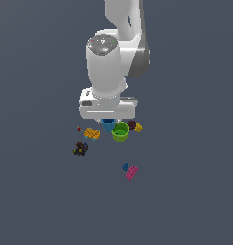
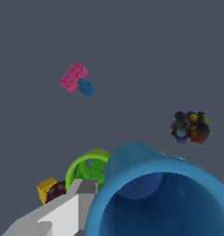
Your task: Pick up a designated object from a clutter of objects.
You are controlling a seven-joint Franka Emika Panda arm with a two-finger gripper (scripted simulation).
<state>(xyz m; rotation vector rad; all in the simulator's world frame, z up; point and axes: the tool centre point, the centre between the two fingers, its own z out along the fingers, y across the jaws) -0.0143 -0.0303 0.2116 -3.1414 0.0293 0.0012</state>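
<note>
The blue cup (image 1: 108,125) stands directly under my hand in the exterior view, its top hidden by the hand. In the wrist view the blue cup (image 2: 159,198) fills the lower frame with its open rim facing the camera. My gripper (image 1: 108,122) is down around it. One grey finger (image 2: 72,207) presses on the cup's outer wall, and the other finger is hidden behind the cup. The lime-green cup (image 1: 120,131) touches the blue cup on the exterior view's right and also shows in the wrist view (image 2: 88,168).
An orange-yellow piece (image 1: 91,134) and a dark multicoloured lump (image 1: 80,149) lie to the exterior view's left. A purple bit (image 1: 131,125) and a yellow bit (image 1: 138,128) lie to its right. A pink brick (image 1: 132,172) and a small blue piece (image 1: 125,166) lie apart, nearer the camera.
</note>
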